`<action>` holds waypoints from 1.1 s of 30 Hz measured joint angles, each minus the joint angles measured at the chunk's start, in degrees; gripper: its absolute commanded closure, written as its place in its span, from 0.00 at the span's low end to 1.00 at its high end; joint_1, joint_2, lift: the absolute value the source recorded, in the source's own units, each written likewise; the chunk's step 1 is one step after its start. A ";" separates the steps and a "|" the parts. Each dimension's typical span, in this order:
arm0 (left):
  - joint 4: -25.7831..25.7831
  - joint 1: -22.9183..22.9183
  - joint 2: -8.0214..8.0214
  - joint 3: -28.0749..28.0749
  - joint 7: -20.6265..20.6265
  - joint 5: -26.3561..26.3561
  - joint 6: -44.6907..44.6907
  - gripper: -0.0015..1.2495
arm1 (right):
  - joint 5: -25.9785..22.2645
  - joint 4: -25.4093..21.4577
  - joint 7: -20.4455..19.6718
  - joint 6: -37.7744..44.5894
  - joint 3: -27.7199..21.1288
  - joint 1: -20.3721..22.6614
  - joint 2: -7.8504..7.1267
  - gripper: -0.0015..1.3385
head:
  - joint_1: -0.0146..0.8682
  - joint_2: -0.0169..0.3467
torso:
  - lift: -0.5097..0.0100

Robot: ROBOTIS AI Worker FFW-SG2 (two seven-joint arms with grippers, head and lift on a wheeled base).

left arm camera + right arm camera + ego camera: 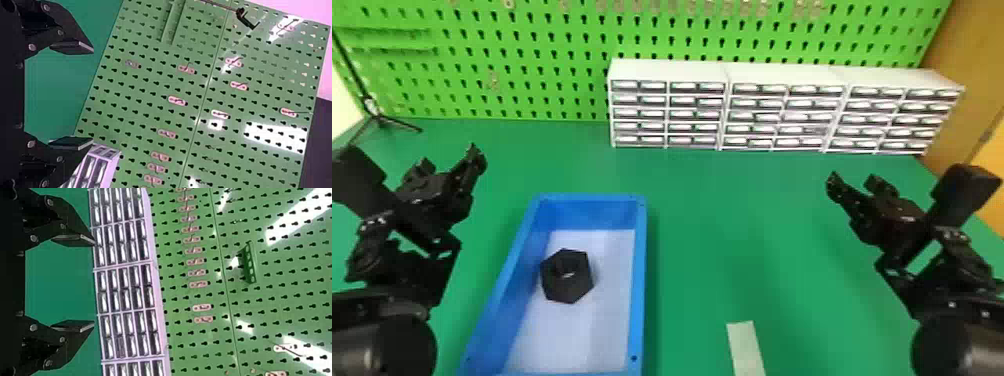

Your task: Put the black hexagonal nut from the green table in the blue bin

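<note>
Jaws spread wide on the left gripper (450, 161), left of frame, and the right gripper (854, 181), right of frame; black hexagonal nut (574, 289) inside the blue bin (638, 280), lower left, apart from both grippers, nearer the left.

A green pegboard (572, 65) rises behind white drawer cabinets (667, 70), beside a wooden panel (954, 65).
</note>
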 measured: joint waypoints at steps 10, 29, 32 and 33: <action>0.07 -0.37 -0.05 -0.67 0.01 0.13 -0.11 0.35 | 0.79 -0.06 0.00 -0.02 2.22 -0.82 -0.29 0.39 | 0.80 0.07 | 0.79; 0.09 -0.37 -0.06 -0.65 -0.02 0.21 -0.11 0.35 | 0.03 -0.07 0.01 -0.17 2.73 -0.14 -0.32 0.39 | 0.80 0.07 | 0.79; 0.09 -0.44 -0.05 -0.66 -0.04 0.21 -0.11 0.35 | 0.02 -0.07 0.02 -0.18 2.85 -0.26 -0.32 0.39 | 0.80 0.07 | 0.79; 0.09 -0.44 -0.05 -0.67 -0.04 0.21 -0.11 0.35 | 0.02 -0.07 0.02 -0.18 2.87 -0.26 -0.32 0.39 | 0.80 0.07 | 0.79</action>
